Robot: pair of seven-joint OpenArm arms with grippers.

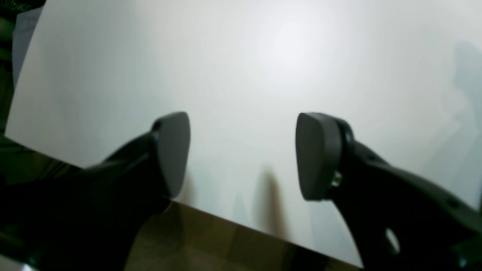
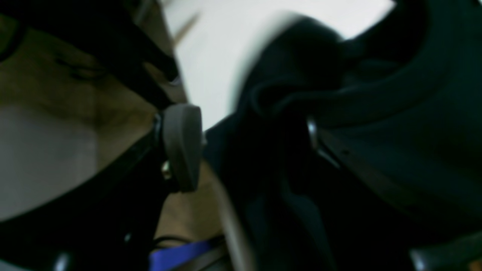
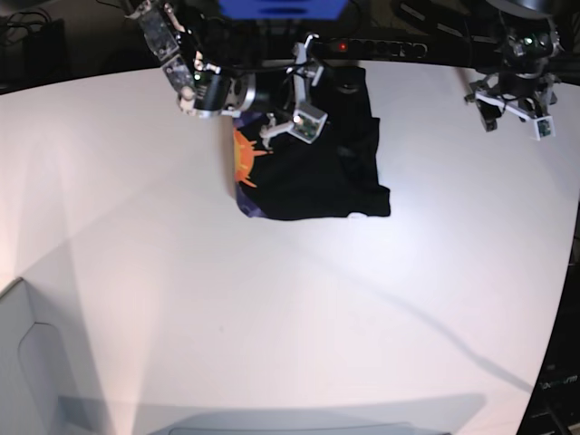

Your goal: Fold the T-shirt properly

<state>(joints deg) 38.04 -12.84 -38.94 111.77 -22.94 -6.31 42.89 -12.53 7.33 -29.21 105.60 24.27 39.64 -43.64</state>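
At twelve o'clock on the white table, the black cloth T-shirt lies folded; the right gripper spread over its edge, the left gripper spread, empty, at two o'clock.

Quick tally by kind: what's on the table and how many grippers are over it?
T-shirt: 1
Grippers: 2, the left gripper and the right gripper
Total: 3

You see one black cloth T-shirt at twelve o'clock on one white table, and two grippers.
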